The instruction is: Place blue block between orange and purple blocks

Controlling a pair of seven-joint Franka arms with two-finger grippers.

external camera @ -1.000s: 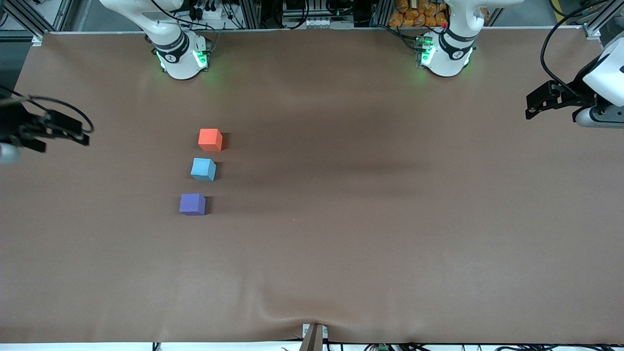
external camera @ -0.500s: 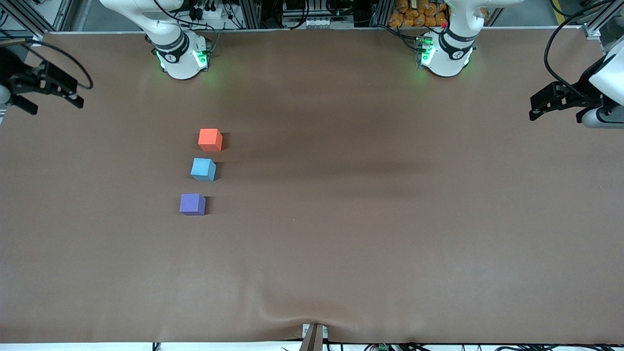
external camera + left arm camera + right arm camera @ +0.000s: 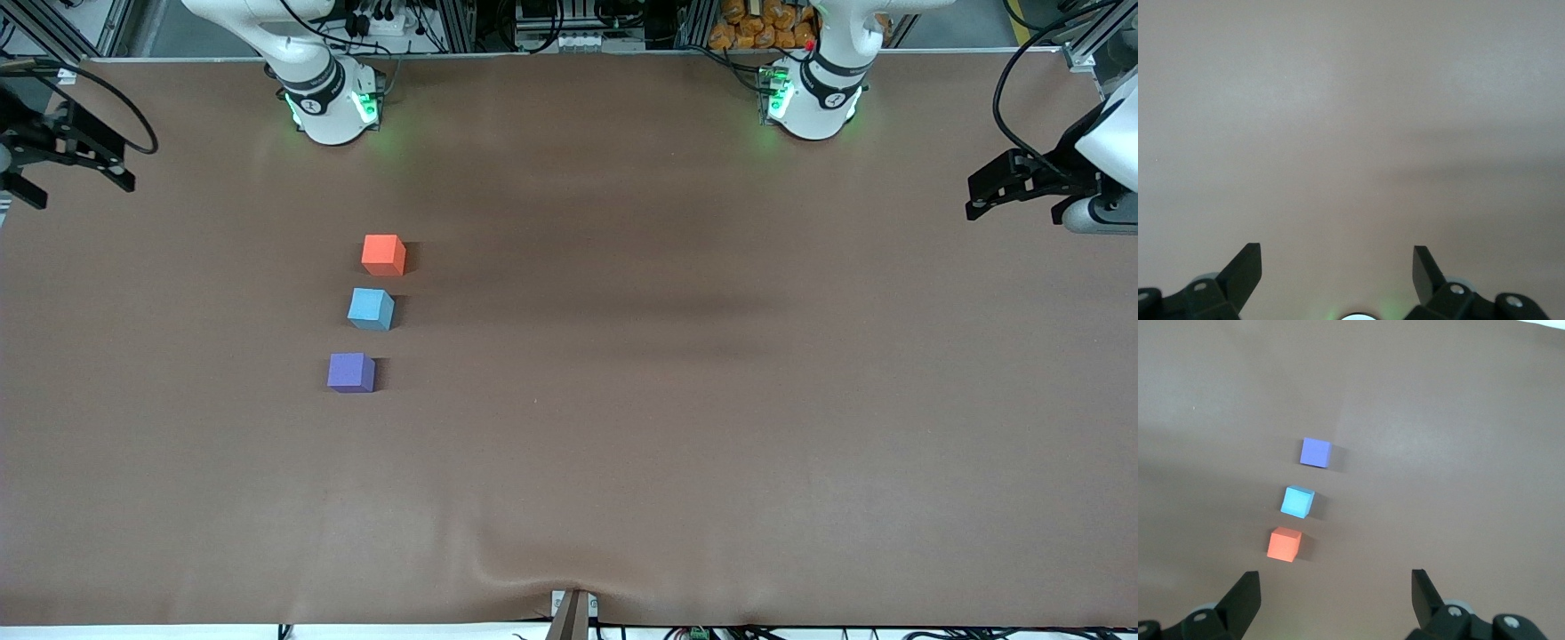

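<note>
The blue block [image 3: 370, 308] is sitting on the table [image 3: 711, 427] between the orange block [image 3: 383, 254] and the purple block [image 3: 350, 372], touching neither. I am holding my right gripper [image 3: 76, 164] and left gripper [image 3: 989, 191] spread, empty, over the table's ends.

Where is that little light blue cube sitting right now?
The blue block sits on the table toward the right arm's end, between the orange block, farther from the front camera, and the purple block, nearer it, touching neither.
</note>
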